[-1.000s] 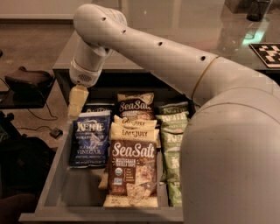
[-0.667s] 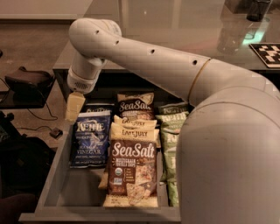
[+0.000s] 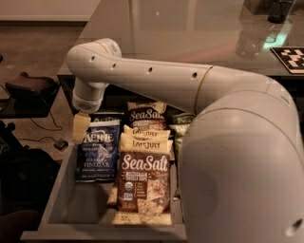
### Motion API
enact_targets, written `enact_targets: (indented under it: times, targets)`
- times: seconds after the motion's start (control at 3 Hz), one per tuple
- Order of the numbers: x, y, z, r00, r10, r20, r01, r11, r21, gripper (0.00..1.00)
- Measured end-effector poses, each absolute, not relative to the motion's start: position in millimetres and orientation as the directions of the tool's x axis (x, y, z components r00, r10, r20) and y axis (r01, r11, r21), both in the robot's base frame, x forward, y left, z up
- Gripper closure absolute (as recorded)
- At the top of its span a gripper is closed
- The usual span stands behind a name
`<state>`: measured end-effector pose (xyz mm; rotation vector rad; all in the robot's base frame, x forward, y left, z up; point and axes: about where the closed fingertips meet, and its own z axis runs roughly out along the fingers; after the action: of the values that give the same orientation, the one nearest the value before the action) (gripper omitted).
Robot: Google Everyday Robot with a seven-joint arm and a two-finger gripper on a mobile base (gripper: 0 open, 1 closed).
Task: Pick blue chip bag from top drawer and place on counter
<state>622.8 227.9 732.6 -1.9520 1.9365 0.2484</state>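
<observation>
Over the left rear of the drawer point(image 3: 58, 192): the gripper point(image 3: 80, 129) hangs tilted from the wrist, at the top left corner of the blue bag point(image 3: 99, 149).
Jaws: cannot tell whether they are spread or pressed together. Whether they touch the bag cannot be told either.
Blue bag: lies flat and face up in the left row of the drawer, its top toward the bench point(image 3: 190, 28). The white logo and the word VINEGAR can be read. Its right edge is just beside the middle row.
Drawer: stands open below the bench edge. It is grey with plain flat walls, and bare floor shows in front of the blue bag.
Middle row: a brown Sea Salt bag point(image 3: 142, 182) lies at the front, resting on paler bags. Late July bags point(image 3: 145, 141) overlap behind it, and a second Sea Salt bag point(image 3: 146, 116) lies at the rear.
Right row: green bags point(image 3: 179, 127), mostly hidden behind the arm point(image 3: 156, 83).
Arm: white and thick. It comes in from the lower right, crosses above the rear of the drawer to the left, then bends down into the wrist.
Bench: glossy grey-brown with reflections. A black-and-white marker point(image 3: 289, 58) lies at its right edge, and a dark container point(image 3: 280, 9) stands at the far right.
Floor at left: dark objects point(image 3: 28, 92) and a cable.
</observation>
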Motion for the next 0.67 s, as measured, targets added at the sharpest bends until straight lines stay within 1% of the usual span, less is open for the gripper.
enact_targets:
  times: [0.33,0.67]
  targets:
    - [627.9,225.2,714.0,0.0,-0.927,-0.375,-0.991,0.049,-0.123,0.0]
    - [630.9,220.6,701.3,-0.03,-0.905,-0.424,-0.994,0.071,-0.08,0.0]
